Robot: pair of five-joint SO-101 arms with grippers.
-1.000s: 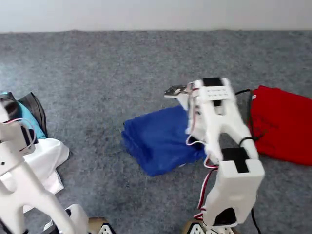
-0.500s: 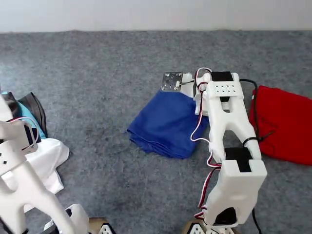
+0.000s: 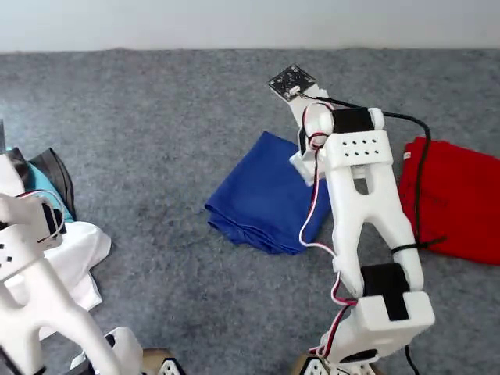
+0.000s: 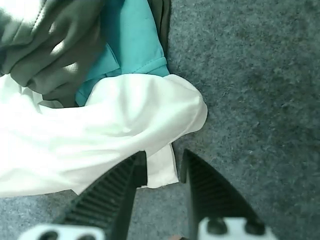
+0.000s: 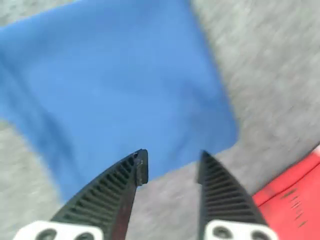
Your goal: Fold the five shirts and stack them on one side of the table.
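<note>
Hovering my right gripper (image 5: pixel 170 167), jaws apart, over the folded blue shirt (image 3: pixel 262 195) mid-table, I've got the red shirt (image 3: pixel 457 199) close by at the right edge, while my left gripper (image 4: pixel 162 165), also parted, hangs far off over the white shirt (image 4: pixel 100 135) at the left edge.

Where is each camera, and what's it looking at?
High view: fixed above the table, looking down on the blue shirt, red shirt, left arm and right arm.
Left wrist view: on the left arm, looking down past the open left gripper at the white shirt and teal shirt.
Right wrist view: on the right arm, looking down past the open right gripper.
Shared: high and right wrist views both show blue and red shirts.
</note>
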